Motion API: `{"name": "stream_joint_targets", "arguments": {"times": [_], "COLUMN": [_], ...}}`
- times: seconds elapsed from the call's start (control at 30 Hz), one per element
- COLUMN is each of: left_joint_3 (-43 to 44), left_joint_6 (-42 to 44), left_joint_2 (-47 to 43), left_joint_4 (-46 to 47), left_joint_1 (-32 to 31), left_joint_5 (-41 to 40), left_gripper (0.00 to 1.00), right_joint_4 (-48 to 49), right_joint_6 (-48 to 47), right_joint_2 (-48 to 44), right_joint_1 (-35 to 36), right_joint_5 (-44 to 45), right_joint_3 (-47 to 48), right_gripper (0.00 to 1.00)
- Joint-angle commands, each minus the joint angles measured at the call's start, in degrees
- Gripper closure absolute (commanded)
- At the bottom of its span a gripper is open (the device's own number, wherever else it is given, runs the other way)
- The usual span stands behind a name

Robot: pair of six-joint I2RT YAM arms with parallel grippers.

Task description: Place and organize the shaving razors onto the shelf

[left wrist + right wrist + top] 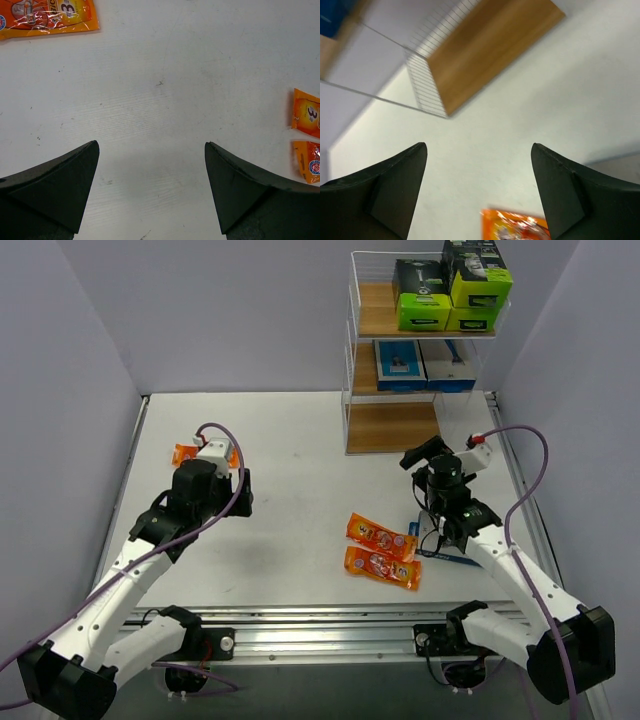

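Observation:
The shelf (352, 350) stands at the back right. Black-and-lime boxes (423, 295) fill its top tier and blue cards (400, 362) lie on the middle tier. The bottom board (390, 425) is bare and also shows in the right wrist view (490, 50). Two orange packets (380, 535) (381, 567) lie mid-table, and a third (186, 453) lies by the left arm. My left gripper (243, 493) is open and empty over bare table (151, 145). My right gripper (425, 453) is open and empty, just in front of the shelf (479, 146).
A blue card's edge (445, 556) shows under the right arm. The left wrist view shows one orange packet (47, 17) at top left and two (306, 112) at the right edge. One orange packet (515, 226) shows low in the right wrist view. Grey walls enclose the table.

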Motion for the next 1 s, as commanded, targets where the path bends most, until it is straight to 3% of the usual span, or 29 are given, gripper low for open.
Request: {"name": "stream_joint_targets", "arguments": {"times": [0.0, 0.07, 0.23, 0.37, 0.6, 0.77, 0.9, 0.97], "left_joint_3": [2.59, 2.42, 2.59, 2.68, 2.77, 2.77, 2.77, 2.77], "left_joint_6": [0.75, 0.75, 0.75, 0.66, 0.57, 0.57, 0.57, 0.57], "left_joint_2": [0.37, 0.63, 2.12, 2.65, 3.0, 3.01, 3.18, 3.27], "left_joint_4": [1.23, 1.23, 1.32, 1.41, 1.59, 1.41, 1.5, 1.5], "left_joint_1": [0.4, 0.4, 0.4, 0.4, 0.4, 0.4, 0.4, 0.4], "left_joint_5": [1.45, 1.89, 2.6, 2.95, 3.92, 3.48, 3.83, 4.09], "left_gripper": [0.04, 0.04, 0.04, 0.04, 0.04, 0.04, 0.04, 0.04], "right_joint_4": [-17.16, -18.93, -19.38, -23.4, -29.39, -31.51, -32.65, -33.61], "right_joint_6": [-4.53, -6.1, -8.57, -8.49, -7.26, -4.98, -2.52, -1.9], "right_joint_2": [-0.05, 1.0, 3.47, -0.83, -4.52, -8.21, -9.8, -9.63], "right_joint_1": [-1.74, -2.18, -1.22, 2.99, 8.8, 10.47, 12.23, 13.28], "right_joint_5": [-5.89, -9.06, -19.61, -17.35, -18.04, -19.18, -19.36, -18.04], "right_joint_3": [0.8, 0.02, -2.53, -2.98, -4.64, -8.94, -9.22, -9.22], "right_gripper": [0.19, 0.17, 0.25, 0.27, 0.4, 0.37, 0.26, 0.26]}}
